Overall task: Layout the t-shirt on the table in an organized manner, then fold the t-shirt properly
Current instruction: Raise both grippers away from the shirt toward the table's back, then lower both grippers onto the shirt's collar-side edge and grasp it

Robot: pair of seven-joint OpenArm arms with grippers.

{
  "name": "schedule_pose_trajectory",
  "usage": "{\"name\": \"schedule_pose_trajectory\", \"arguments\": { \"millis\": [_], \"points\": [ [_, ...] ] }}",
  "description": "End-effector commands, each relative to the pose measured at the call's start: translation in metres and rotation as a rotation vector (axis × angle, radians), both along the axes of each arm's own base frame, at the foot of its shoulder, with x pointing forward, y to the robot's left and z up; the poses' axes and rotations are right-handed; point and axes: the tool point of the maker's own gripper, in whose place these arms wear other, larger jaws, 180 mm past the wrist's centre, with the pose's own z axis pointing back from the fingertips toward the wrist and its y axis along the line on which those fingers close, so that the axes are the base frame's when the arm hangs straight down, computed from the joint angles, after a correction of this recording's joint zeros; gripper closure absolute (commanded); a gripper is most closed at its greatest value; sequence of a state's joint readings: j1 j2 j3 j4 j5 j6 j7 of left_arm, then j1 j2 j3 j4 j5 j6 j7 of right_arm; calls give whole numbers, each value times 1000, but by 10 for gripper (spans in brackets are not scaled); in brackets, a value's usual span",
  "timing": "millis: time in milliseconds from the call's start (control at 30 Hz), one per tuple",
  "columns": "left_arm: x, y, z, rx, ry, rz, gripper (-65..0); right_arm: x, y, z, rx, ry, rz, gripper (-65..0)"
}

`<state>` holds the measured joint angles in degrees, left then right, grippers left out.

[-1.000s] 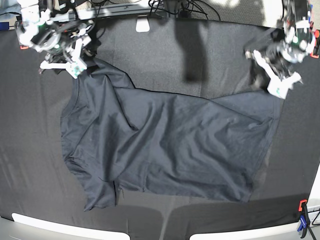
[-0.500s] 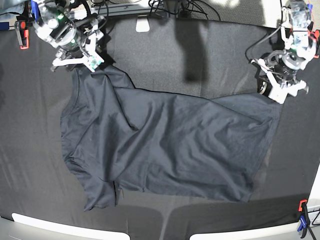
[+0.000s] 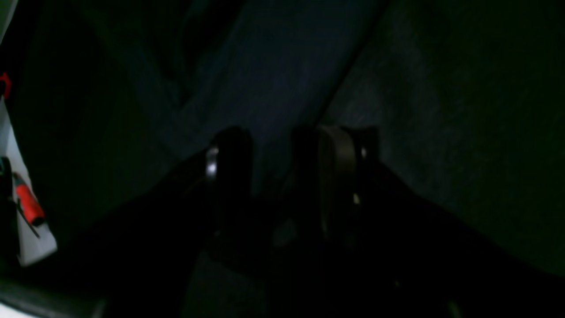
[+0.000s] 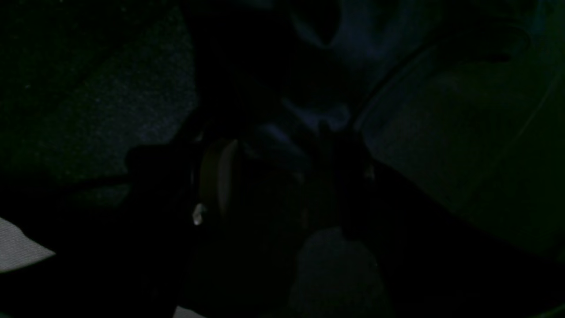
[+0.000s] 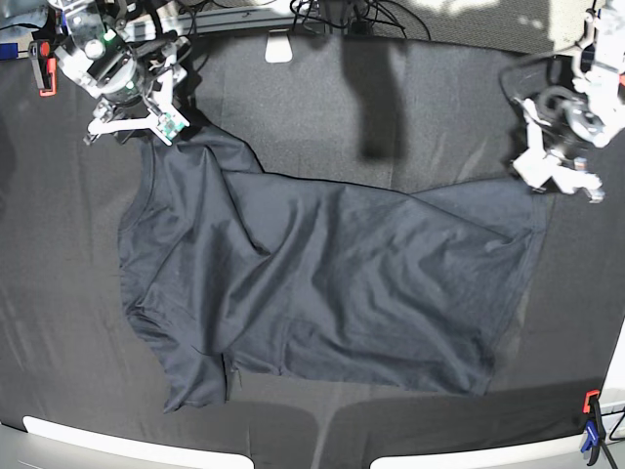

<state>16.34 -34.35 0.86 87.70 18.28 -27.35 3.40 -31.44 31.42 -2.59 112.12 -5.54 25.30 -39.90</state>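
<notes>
The t-shirt [image 5: 322, 283] lies rumpled mid table [image 5: 59, 322]. Left claw [image 5: 559, 178] & right claw [image 5: 132, 119] both spread, holding nothing. A bad pinch could grab the tablecloth too.

We see the shirt [image 5: 322, 283] as thin, faintly shiny cloth; the table [image 5: 59, 293] wears matt, rougher black cloth.
</notes>
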Motion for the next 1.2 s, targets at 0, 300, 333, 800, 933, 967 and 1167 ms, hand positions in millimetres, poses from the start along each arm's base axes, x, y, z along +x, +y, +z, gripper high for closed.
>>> {"name": "schedule_pose_trajectory", "arguments": {
  "millis": [0,300,333,800,933,967,1167],
  "points": [
    [8,1,10,1,-39,1,-250,4,0,6,1,-22,7,-319],
    [13,1,13,-15,-72,46,-250,3,8,6,57,-12,-4,-262],
    [13,-1,14,-36,-72,55,-249,3,8,6,57,-16,-4,-262],
    [18,-5,17,-63,-86,62,0,17,7,12,70,-78,-28,0],
    [37,-7,34,-65,-141,56,0,38,7,23,72,-135,-33,0],
    [44,-9,42,-67,-164,51,0,45,7,28,73,-155,-32,0],
    [93,-11,91,-76,-311,40,0,103,11,69,116,-319,-40,0]
  ]
}}
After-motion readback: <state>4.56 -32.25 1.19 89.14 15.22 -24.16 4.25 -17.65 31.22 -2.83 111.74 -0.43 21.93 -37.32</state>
